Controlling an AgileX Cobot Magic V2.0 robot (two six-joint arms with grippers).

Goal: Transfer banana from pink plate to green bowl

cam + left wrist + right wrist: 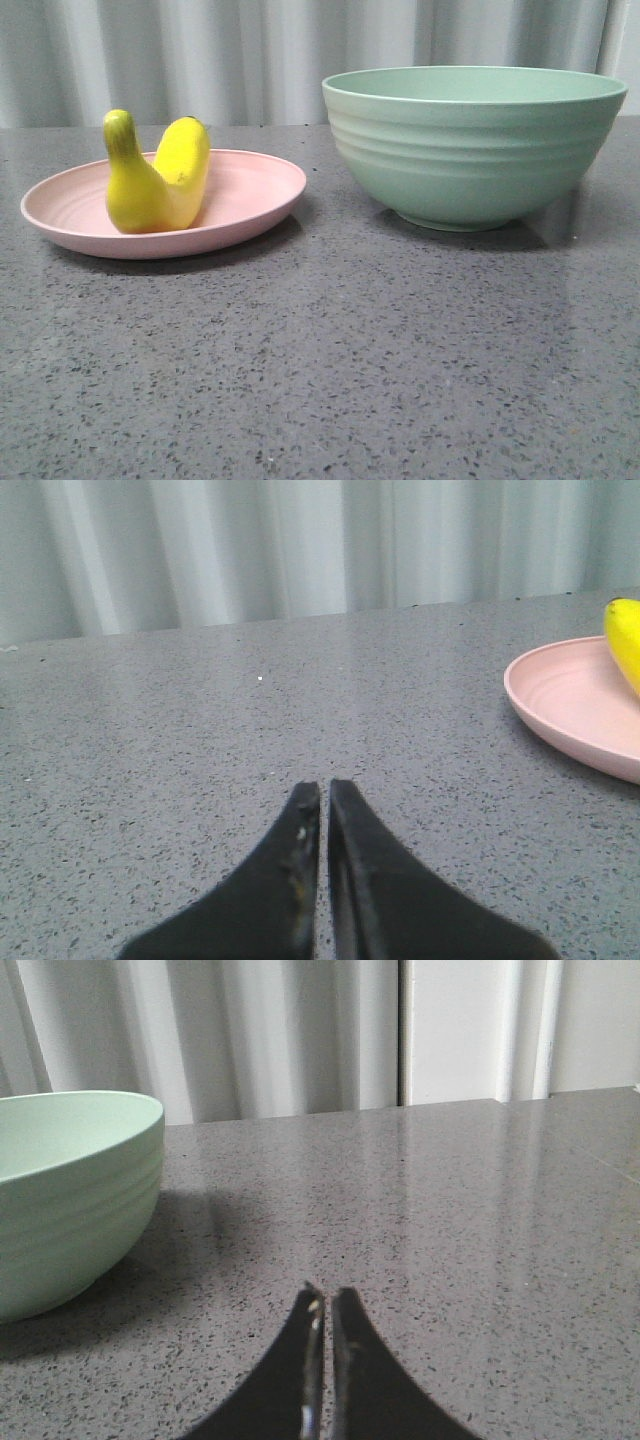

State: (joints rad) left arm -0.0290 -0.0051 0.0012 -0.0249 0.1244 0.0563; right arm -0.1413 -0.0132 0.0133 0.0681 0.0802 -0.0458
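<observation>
The banana (158,178) lies curved on the pink plate (250,195) at the left of the front view, stem up. The green bowl (470,145) stands to the right of the plate, apart from it. Neither gripper shows in the front view. My left gripper (324,788) is shut and empty, low over bare table, with the plate (565,695) and a bit of banana (625,640) off to one side. My right gripper (325,1292) is shut and empty over the table, with the bowl (70,1195) off to its side.
A grey speckled stone table (330,370) carries everything. A pale curtain (250,50) hangs behind the table's far edge.
</observation>
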